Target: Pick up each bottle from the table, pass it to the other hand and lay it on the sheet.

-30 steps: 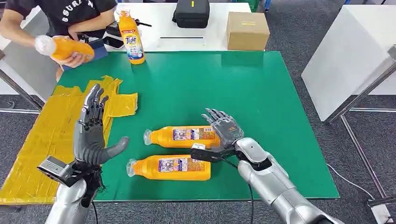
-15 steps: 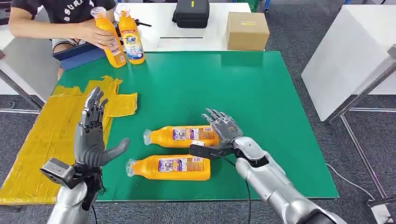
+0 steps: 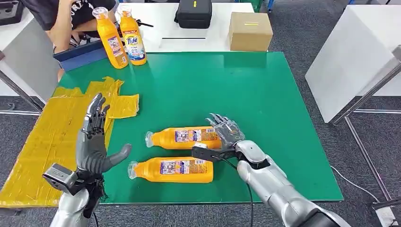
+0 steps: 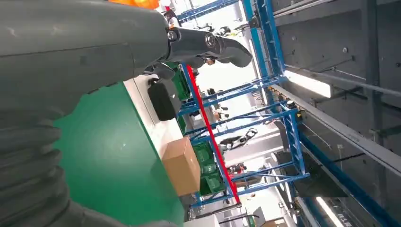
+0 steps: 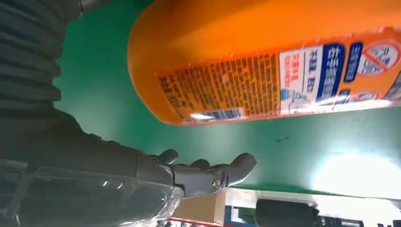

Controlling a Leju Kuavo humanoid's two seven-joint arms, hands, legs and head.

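Observation:
Two orange bottles lie on their sides on the green table: the farther bottle (image 3: 185,137) and the nearer bottle (image 3: 172,170). My right hand (image 3: 227,130) hovers open at the base end of the farther bottle (image 5: 283,66), fingers spread, holding nothing. My left hand (image 3: 94,137) stands upright and open over the edge of the yellow sheet (image 3: 42,142), left of the bottles. Two more orange bottles (image 3: 110,39) (image 3: 133,36) stand upright at the table's far left corner.
A person sits behind the far left corner. A cardboard box (image 3: 250,30) and a black case (image 3: 194,13) rest on the white table behind. A white table (image 3: 359,52) stands to the right.
The person set a second bottle upright beside the first at the far corner and drew the hand back. My right hand moved slightly lower toward the farther bottle; my left hand sank a little.

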